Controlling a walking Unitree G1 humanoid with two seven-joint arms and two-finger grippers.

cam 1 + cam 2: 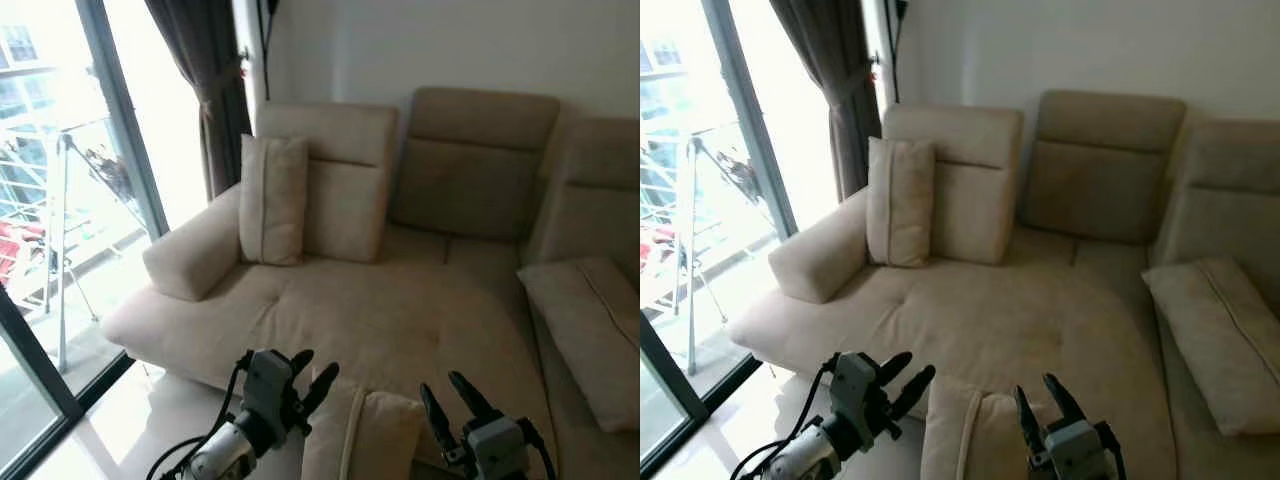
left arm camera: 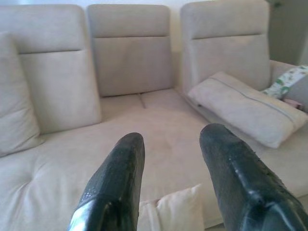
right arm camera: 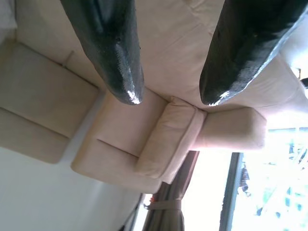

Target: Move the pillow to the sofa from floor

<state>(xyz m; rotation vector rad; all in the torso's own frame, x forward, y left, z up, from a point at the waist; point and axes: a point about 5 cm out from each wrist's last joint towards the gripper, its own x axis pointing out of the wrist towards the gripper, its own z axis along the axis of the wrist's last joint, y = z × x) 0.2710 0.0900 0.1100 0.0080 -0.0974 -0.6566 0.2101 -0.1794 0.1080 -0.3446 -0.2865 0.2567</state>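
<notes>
A beige pillow [image 1: 375,435] stands at the front edge of the beige sofa [image 1: 380,320], low in the eye views, and its lower part is cut off by the frame. My left gripper [image 1: 315,365] is open just left of the pillow's top, and the pillow's corner [image 2: 178,211] peeks out below its fingers [image 2: 120,178]. My right gripper [image 1: 440,385] is open just right of the pillow, with nothing between its fingers [image 3: 113,53]. Neither gripper touches the pillow.
One pillow [image 1: 272,198] stands upright against the sofa back at the left. Another pillow [image 1: 585,330] lies flat on the right section. A glass door [image 1: 60,200] and a dark curtain [image 1: 205,80] are on the left. Pale floor [image 1: 130,420] runs along the sofa's left front.
</notes>
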